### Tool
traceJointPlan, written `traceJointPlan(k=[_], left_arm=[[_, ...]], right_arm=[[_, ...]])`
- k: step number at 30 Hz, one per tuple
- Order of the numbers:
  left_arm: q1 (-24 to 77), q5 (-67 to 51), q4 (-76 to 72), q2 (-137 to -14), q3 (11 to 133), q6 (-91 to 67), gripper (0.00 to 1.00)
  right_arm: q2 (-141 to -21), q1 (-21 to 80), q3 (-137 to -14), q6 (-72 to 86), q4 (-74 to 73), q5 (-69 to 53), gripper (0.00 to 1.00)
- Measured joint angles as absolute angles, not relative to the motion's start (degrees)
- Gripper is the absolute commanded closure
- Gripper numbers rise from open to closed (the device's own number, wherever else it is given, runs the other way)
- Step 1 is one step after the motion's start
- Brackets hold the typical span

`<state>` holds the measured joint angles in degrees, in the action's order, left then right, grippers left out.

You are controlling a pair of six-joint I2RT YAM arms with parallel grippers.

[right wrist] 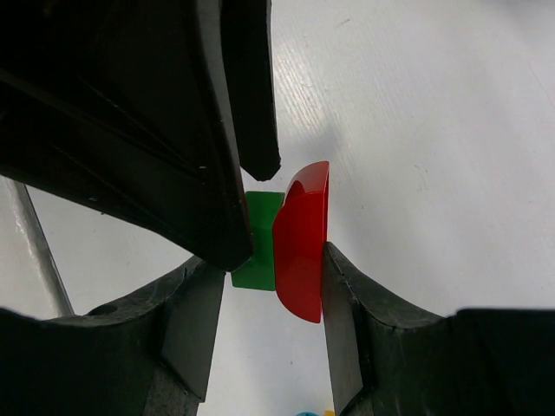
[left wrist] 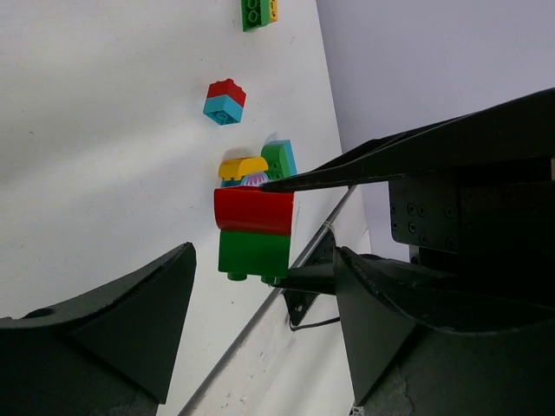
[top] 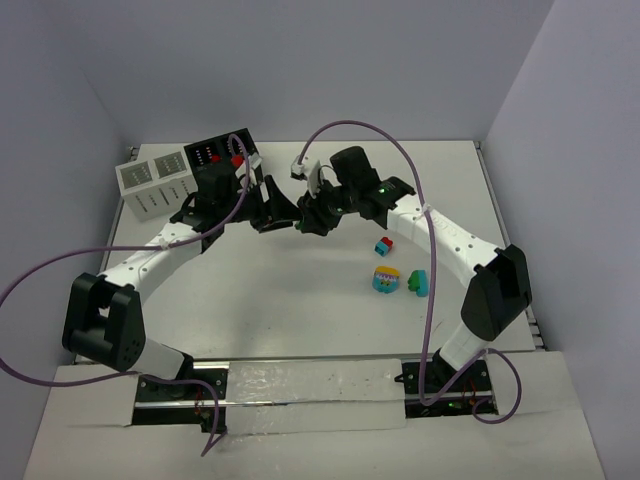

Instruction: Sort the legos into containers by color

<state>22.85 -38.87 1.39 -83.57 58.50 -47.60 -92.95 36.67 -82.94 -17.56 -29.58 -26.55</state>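
At the middle of the white desk point(top: 300, 320) the two arms meet nose to nose. The right hand point(right wrist: 270, 269) grips a two-piece lego point(right wrist: 299, 243), a curved red piece stacked on a green brick, pinched between its two fingers. The left hand point(left wrist: 260, 256) stands open around the same lego, one finger on either side, with a gap showing on both sides in its own wrist view. From the right wrist camera, one left finger point(right wrist: 217, 130) overlaps the green brick, and contact there cannot be told. In the top view the crowded hands hide the held lego almost entirely. To the right on the desk lie the loose legos: a red-on-blue pair point(top: 382, 245), a rounded cyan-and-yellow piece point(top: 386, 280) and, just beside it, a green-and-teal piece point(top: 417, 283). The left wrist view also catches a green-and-yellow brick point(left wrist: 258, 12) farther out. At the far left the black container point(top: 215, 160) and the white container point(top: 155, 185) stand side by side, with a red lego point(top: 238, 160) on the black one. The left arm point(top: 170, 245) reaches across just in front of them. Purple cables point(top: 395, 150) loop over both arms.
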Motion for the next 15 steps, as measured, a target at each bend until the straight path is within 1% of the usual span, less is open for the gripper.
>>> traceJointPlan(k=[1, 4, 11, 15], left_arm=[[22.9, -38.9, 1.4, -83.6, 58.5, -47.6, 0.33], [22.9, -39.0, 1.1, -83.9, 58.4, -47.8, 0.37], [22.9, -39.9, -0.5, -84.5, 57.7, -48.9, 0.38], [22.9, -40.6, -0.7, -84.5, 57.6, -49.1, 0.43]], right_arm=[[-92.8, 36.7, -82.9, -17.5, -29.6, -26.6, 0.73], [-92.3, 36.8, -82.9, -17.4, -29.5, -26.6, 0.73], [-91.8, 36.8, -83.2, -16.8, -29.6, -26.8, 0.73], [-91.7, 36.8, -83.3, -16.5, -29.6, -27.3, 0.72]])
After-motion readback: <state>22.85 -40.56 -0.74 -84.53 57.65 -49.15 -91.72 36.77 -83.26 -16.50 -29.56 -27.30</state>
